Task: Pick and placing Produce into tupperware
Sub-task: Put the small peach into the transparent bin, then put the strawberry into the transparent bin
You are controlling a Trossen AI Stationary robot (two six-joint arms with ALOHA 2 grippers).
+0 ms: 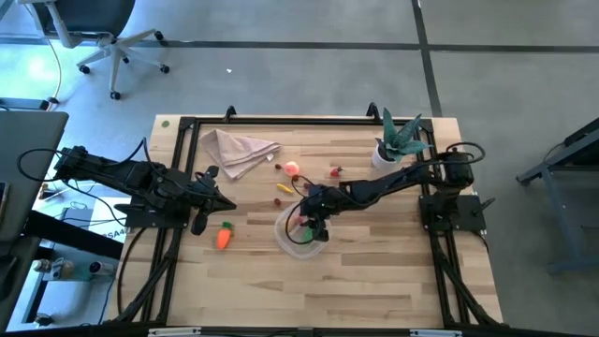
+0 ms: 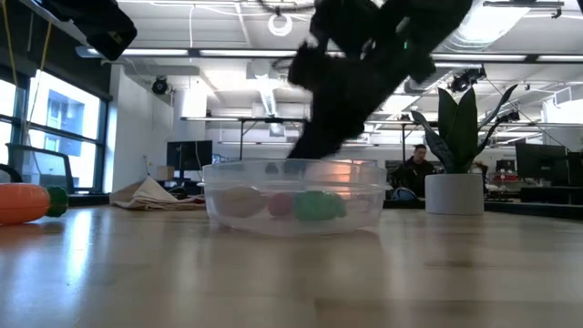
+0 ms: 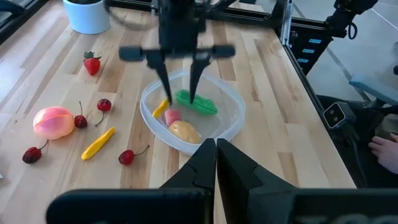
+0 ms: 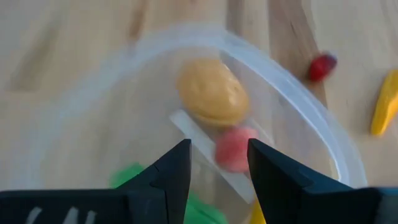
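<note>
The tupperware (image 1: 284,234) (image 3: 233,102) is a clear round container near the table's middle. In it lie a green pepper (image 3: 198,103), a yellow piece (image 3: 160,109), a pink fruit (image 3: 172,116) and a tan potato (image 3: 185,131). My right gripper (image 3: 180,98) (image 4: 217,165) hangs open over the container, its fingers pointing down into it with nothing between them. The orange carrot (image 1: 223,237) (image 2: 23,202) lies on the table left of the container. My left gripper (image 1: 225,204) (image 3: 216,155) is shut and waits just beyond the carrot, above the table.
Loose produce lies on the table beyond the container: a peach-coloured fruit (image 3: 53,121), a yellow piece (image 3: 98,143), several cherries (image 3: 127,157) and a strawberry (image 3: 92,63). A beige napkin (image 1: 239,150) is at the far left, and a potted plant (image 1: 398,140) at the far right.
</note>
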